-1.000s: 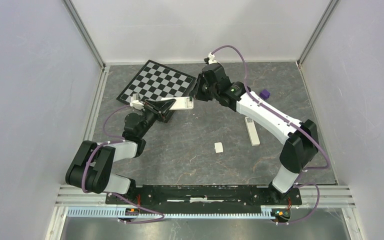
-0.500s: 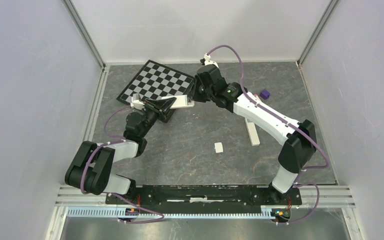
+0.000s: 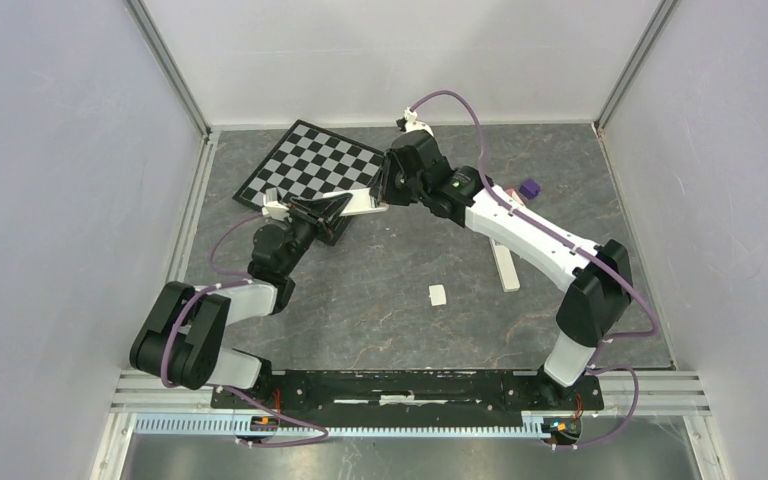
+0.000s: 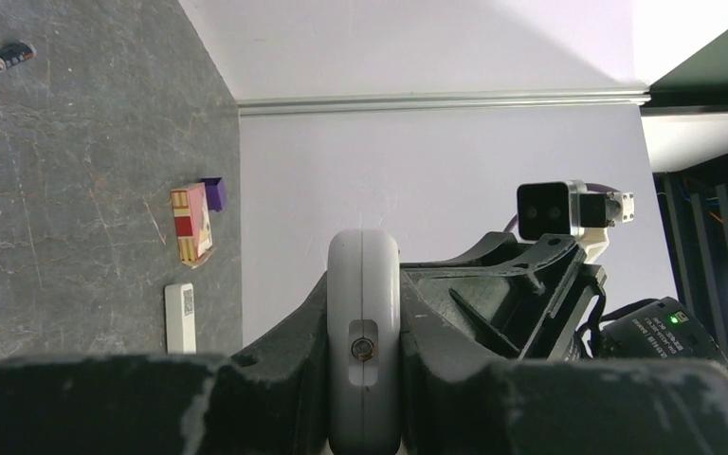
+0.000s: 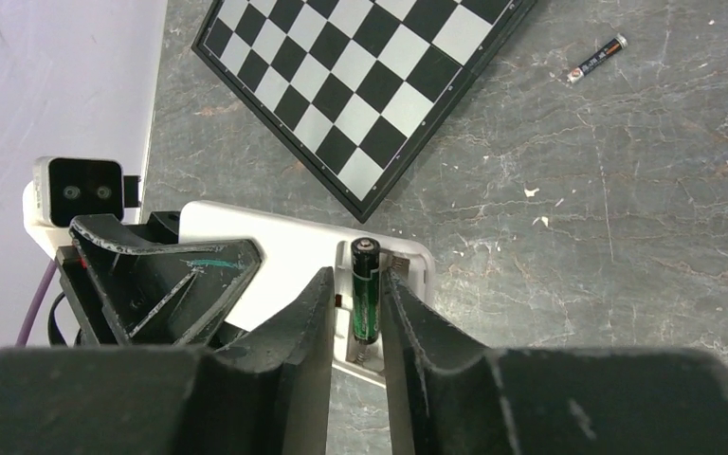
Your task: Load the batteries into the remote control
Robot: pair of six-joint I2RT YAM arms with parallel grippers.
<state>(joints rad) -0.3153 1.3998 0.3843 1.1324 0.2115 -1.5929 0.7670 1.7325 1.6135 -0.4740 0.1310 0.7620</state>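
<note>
Seems light, rigid, slick-wrapped, best pinched mid-barrel with ends free: green battery [image 5: 365, 322] lying between the right tool's open fingers, in the opened end of the remote [image 5: 280, 239] clamped edgewise by the left tool [image 4: 364, 313].

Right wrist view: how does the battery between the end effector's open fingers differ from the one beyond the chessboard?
The green battery sits between the right end effector's open fingers in the remote control's bay; the loose battery lies on the table. The first is green-wrapped, the other black with orange marks. Both are slim cylinders.
</note>
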